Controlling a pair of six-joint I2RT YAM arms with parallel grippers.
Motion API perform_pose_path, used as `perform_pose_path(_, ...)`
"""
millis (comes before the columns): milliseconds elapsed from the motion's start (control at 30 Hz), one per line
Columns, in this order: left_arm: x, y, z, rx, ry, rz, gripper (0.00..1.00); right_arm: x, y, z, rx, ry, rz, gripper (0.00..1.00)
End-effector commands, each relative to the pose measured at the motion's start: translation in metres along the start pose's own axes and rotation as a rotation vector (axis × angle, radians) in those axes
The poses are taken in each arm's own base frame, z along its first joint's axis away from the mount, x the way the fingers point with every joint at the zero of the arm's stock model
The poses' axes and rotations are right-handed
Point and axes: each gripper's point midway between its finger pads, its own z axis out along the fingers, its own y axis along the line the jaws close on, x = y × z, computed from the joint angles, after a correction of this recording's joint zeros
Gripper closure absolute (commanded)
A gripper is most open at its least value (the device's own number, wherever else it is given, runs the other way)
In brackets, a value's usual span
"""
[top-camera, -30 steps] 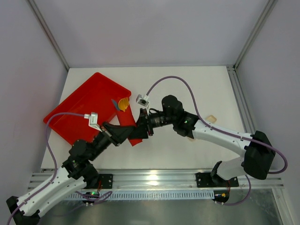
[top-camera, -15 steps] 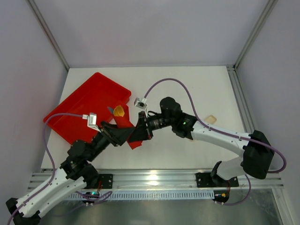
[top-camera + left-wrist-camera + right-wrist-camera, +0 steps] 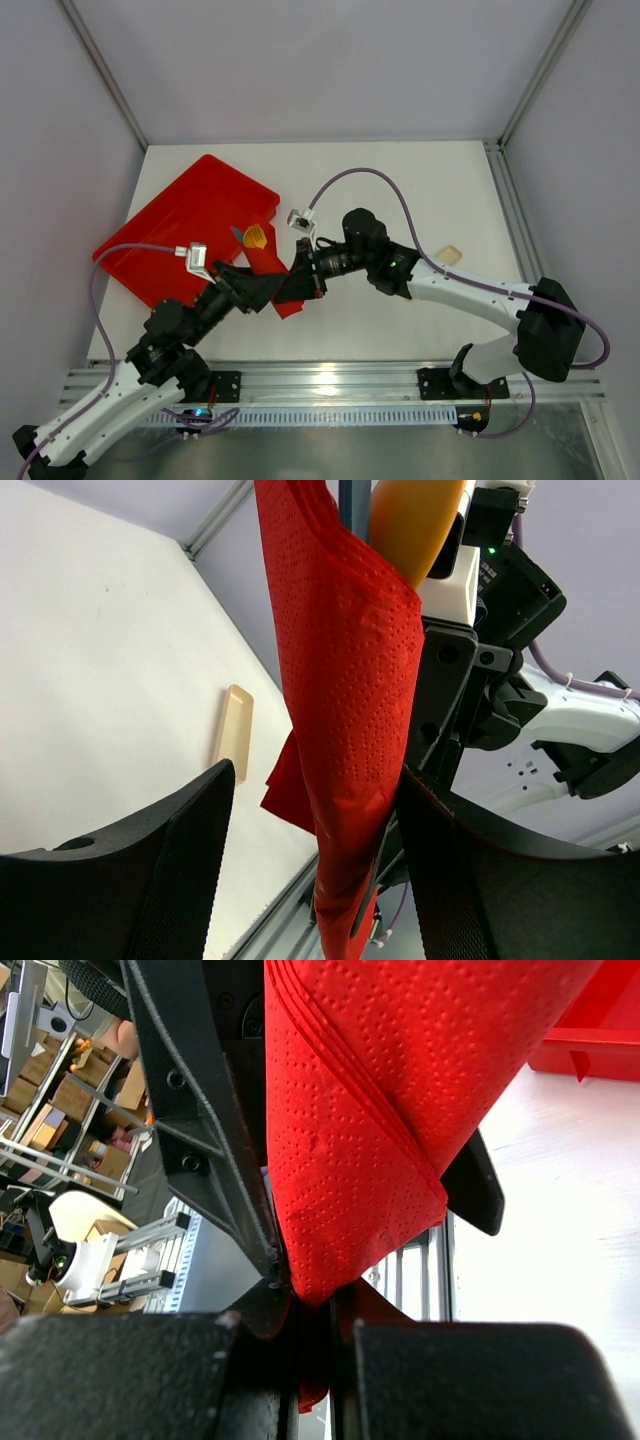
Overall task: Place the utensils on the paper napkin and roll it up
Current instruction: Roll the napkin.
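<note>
The red paper napkin [image 3: 268, 266] is rolled into a bundle and held off the table between the two arms. An orange utensil end [image 3: 257, 236] and a blue one [image 3: 238, 232] stick out of its far end. My right gripper [image 3: 312, 1310] is shut on the napkin's [image 3: 370, 1130] lower tip. My left gripper [image 3: 315, 780] is open, its jaws on either side of the hanging roll [image 3: 345, 680]; the right-hand finger [image 3: 470, 860] lies close against the paper. A small pale tan piece [image 3: 450, 254] lies alone on the table to the right, also seen past the roll [image 3: 233, 730].
The large red tray [image 3: 180, 225] sits at the back left, just beyond the roll. Both arms meet near the table's middle front. The metal rail [image 3: 330, 380] runs along the near edge.
My left gripper has opened off the roll while my right gripper has closed on its tip. The roll's far end with the orange piece has shifted slightly left and nearer.
</note>
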Motion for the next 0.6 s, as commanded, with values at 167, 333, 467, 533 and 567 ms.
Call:
perform_pose_path(167,-0.017,-0.007,-0.014,-0.012,-0.032,0.066,0.18,-0.020,0.011,-0.005,-0.004,-0.071,-0.077,0.96)
perform_pose_path(333,-0.021,-0.008,-0.024,-0.020,-0.035,0.091,0.01,-0.023,0.012,-0.008,0.004,-0.078,-0.082,0.96)
perform_pose_path(467,-0.020,0.001,-0.027,-0.069,-0.025,0.092,0.01,-0.025,0.015,-0.011,0.006,-0.083,-0.090,0.96)
perform_pose_path(533,-0.022,0.006,-0.027,-0.098,-0.040,0.074,0.01,-0.027,0.018,-0.014,0.002,-0.085,-0.096,0.96)
perform_pose_path(567,-0.021,0.008,-0.026,-0.108,-0.034,0.067,0.01,-0.028,0.021,-0.016,-0.001,-0.088,-0.107,0.96)
